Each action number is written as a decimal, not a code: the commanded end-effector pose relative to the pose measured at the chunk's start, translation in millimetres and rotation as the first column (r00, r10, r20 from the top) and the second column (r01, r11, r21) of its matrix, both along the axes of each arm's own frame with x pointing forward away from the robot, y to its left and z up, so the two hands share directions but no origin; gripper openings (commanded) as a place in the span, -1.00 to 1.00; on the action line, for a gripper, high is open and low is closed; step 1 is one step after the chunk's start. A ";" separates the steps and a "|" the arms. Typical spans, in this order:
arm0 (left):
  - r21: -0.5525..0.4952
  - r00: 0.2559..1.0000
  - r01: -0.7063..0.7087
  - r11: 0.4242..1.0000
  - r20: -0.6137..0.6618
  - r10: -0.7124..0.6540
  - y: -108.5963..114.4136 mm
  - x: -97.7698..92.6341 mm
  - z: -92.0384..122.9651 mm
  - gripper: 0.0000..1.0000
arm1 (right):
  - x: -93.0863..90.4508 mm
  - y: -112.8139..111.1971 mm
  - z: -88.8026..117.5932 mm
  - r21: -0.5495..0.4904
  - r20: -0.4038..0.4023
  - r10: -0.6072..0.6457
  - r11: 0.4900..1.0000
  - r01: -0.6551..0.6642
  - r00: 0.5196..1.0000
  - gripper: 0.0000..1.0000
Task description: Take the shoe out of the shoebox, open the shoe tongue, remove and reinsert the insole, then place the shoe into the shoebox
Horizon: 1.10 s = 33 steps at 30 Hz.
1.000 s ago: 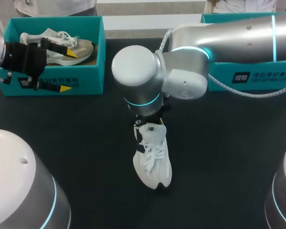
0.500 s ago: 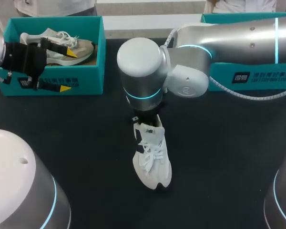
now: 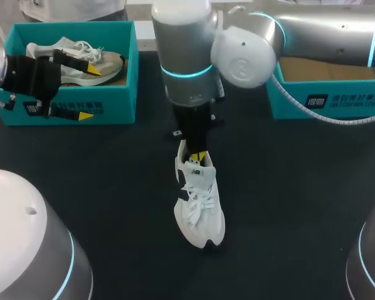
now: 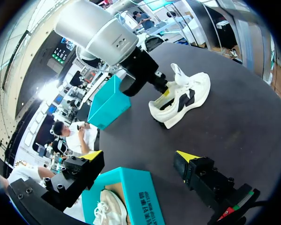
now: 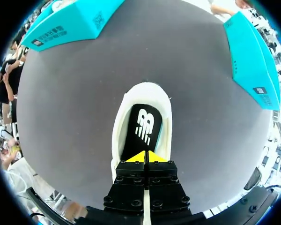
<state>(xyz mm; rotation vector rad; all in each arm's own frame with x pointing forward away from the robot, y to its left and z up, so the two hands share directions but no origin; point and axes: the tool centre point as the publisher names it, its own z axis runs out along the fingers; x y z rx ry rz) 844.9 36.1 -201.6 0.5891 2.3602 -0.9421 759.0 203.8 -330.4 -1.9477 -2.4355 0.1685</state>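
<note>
Lifted right end effector [image 3: 199, 155] stands above shoe [image 3: 200, 205] heel.

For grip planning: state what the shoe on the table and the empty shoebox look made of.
Shoe: matte white fabric-looking upper with laces, smooth thick sole, probably foam. Shoebox: likely cardboard, teal printed outside, plain brown inside, crisp straight walls.

Black matte desk [image 3: 312, 206], plain and unpatterned, spanning head view from side to side. Straight far edge behind boxes. Curved rim where seen from left wrist. Faint pale sheen across top under right wrist. Light even; only soft, weak shadows on surface.
</note>
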 end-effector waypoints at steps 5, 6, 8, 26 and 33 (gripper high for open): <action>0.003 1.000 -0.001 1.000 0.000 0.001 0.3 -0.8 0.3 1.00 | 0.4 6.8 -2.5 0.022 -0.035 -0.014 1.000 0.015 0.999 -1.00; 0.003 1.000 -0.001 1.000 0.000 0.001 0.3 -0.8 0.3 1.00 | -1.7 7.1 -2.7 0.016 -0.047 -0.022 1.000 0.023 0.999 -1.00; 0.003 1.000 -0.001 1.000 0.000 0.001 0.3 -0.8 0.3 1.00 | -6.6 6.6 -2.1 -0.006 -0.061 -0.040 0.999 0.040 0.997 -1.00; 0.003 1.000 -0.001 1.000 0.000 0.001 0.3 -0.8 0.3 1.00 | -37.0 -0.9 -16.5 -0.028 -0.195 -0.057 0.998 0.052 0.979 1.00; 0.003 1.000 -0.001 1.000 0.000 0.001 0.3 -0.8 0.3 1.00 | -33.8 5.2 -18.0 0.021 -0.154 0.032 0.999 -0.029 0.988 1.00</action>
